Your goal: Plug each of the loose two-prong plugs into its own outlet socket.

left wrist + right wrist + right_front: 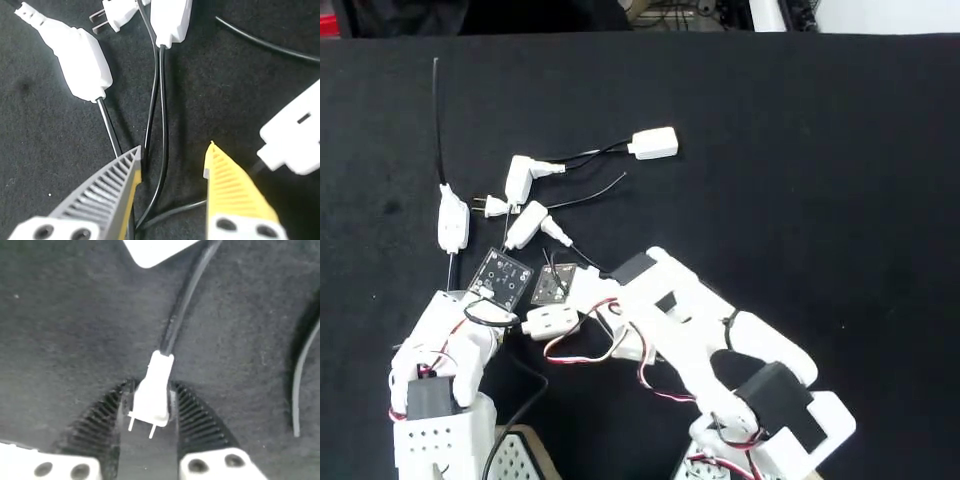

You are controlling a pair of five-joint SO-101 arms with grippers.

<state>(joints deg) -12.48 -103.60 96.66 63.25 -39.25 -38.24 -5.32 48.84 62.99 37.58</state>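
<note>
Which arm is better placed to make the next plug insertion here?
Right. The right hand is shut on a two-prong plug; the left hand is open over black cables, holding nothing.

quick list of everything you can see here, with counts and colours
table cloth: one, black, under everything
loose plug: one, white, prongs bare, in the far-left cluster
held plug: one, white, between the right gripper's fingers
socket block: one, white, between the two arms
cord blocks: four, white, three in the far-left cluster, one farther right
cables: several, black, running between the white pieces
left gripper: one, grey and yellow fingers, open over two cables
right gripper: one, black fingers, shut on the held plug
</note>
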